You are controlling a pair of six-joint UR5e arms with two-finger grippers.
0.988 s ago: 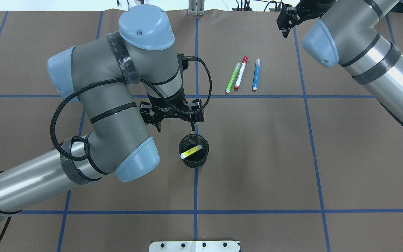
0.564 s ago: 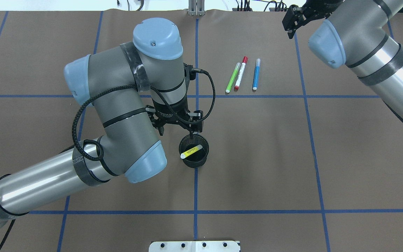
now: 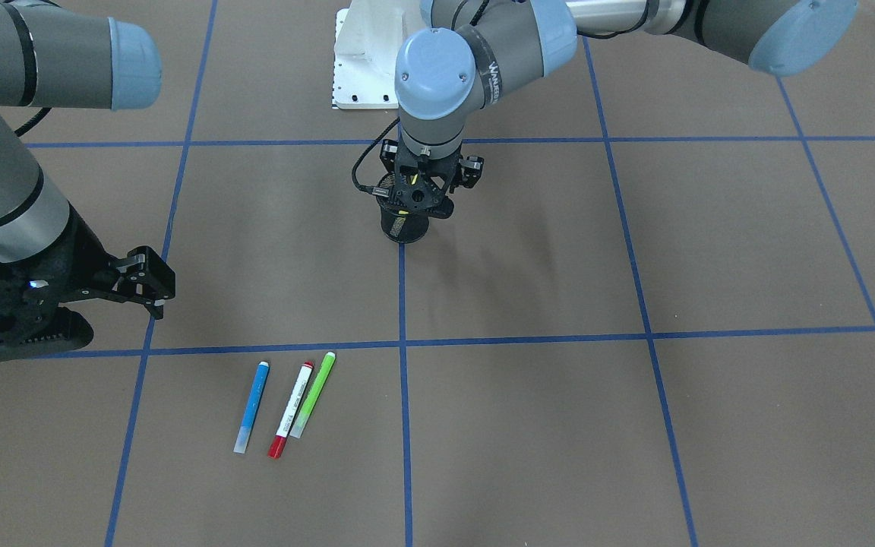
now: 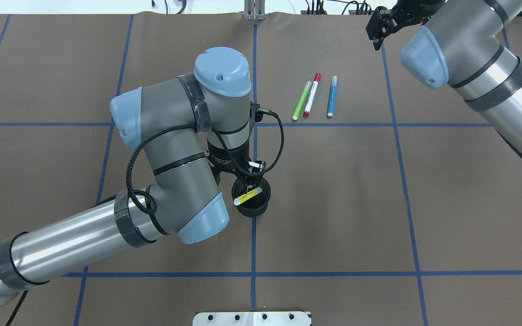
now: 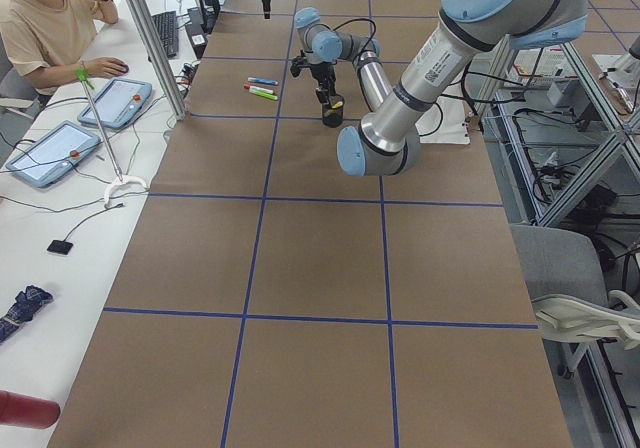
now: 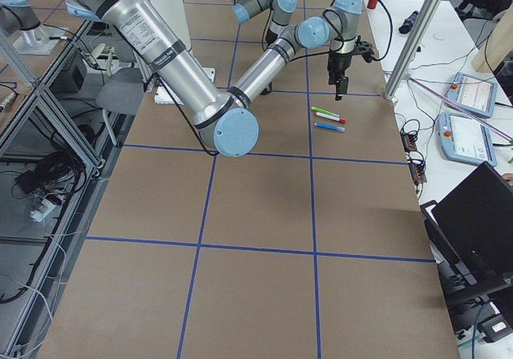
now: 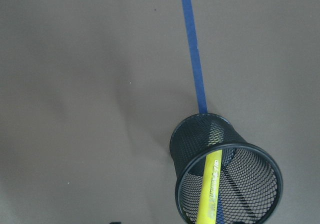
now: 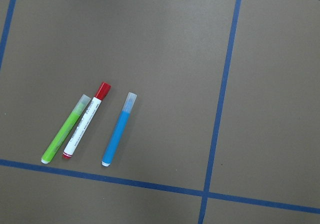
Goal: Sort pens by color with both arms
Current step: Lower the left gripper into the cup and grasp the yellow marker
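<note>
The yellow pen (image 4: 247, 197) leans inside the black mesh cup (image 4: 258, 209), also in the left wrist view as the pen (image 7: 210, 186) in the cup (image 7: 200, 134). My left gripper (image 4: 245, 176) hangs open right over the cup's mouth; one finger (image 4: 255, 166) shows, the other is hidden under the wrist. The green pen (image 4: 302, 100), the red-capped white pen (image 4: 311, 95) and the blue pen (image 4: 331, 96) lie side by side on the far table. My right gripper (image 4: 374, 36) is open and holds nothing, high at the far right, beyond those pens (image 8: 119, 136).
Blue tape lines (image 4: 253, 244) divide the brown table into squares. The white base plate (image 4: 252, 318) sits at the near edge. A person (image 5: 45, 28) sits at a side desk with tablets (image 5: 115, 103). A laptop (image 6: 481, 215) stands off the table's other end.
My left arm has come down toward the cup, bringing its open gripper closer to its mouth. The right gripper shifted slightly right. The pens have not moved.
</note>
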